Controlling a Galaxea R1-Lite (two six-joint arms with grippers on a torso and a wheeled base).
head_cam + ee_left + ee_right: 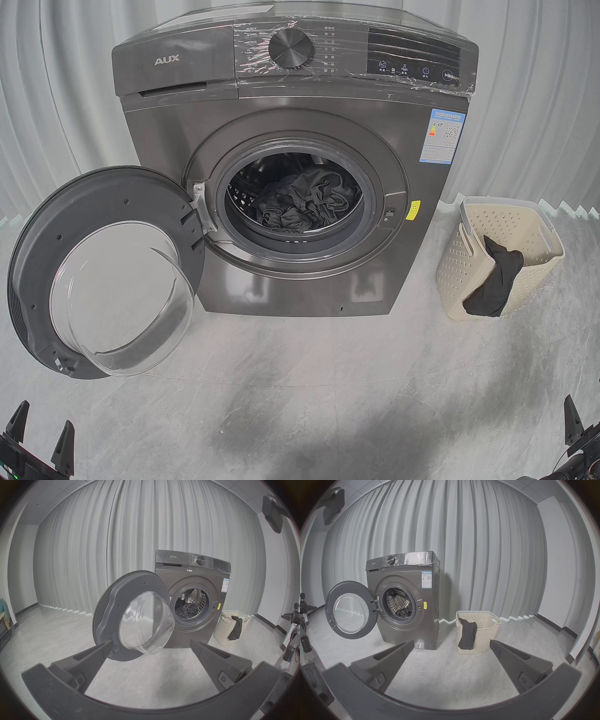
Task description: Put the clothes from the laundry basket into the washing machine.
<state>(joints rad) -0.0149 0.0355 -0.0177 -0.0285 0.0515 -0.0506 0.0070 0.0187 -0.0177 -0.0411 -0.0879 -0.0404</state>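
Head view, item one: dark garment (pixel 498 281), draped over the near rim of the laundry basket (pixel 519 209), its long axis hanging down the outer wall. The basket stands on the floor just right of the washing machine (pixel 281 94). We note more dark clothes (pixel 303 200) in the drum, with the door (pixel 106 269) swung open to the left. Right gripper (pixel 450 643) and left gripper (pixel 44 417): fingers spread wide, holding nothing. We judge the right arm nearer; the garment lies ahead of it, well apart.
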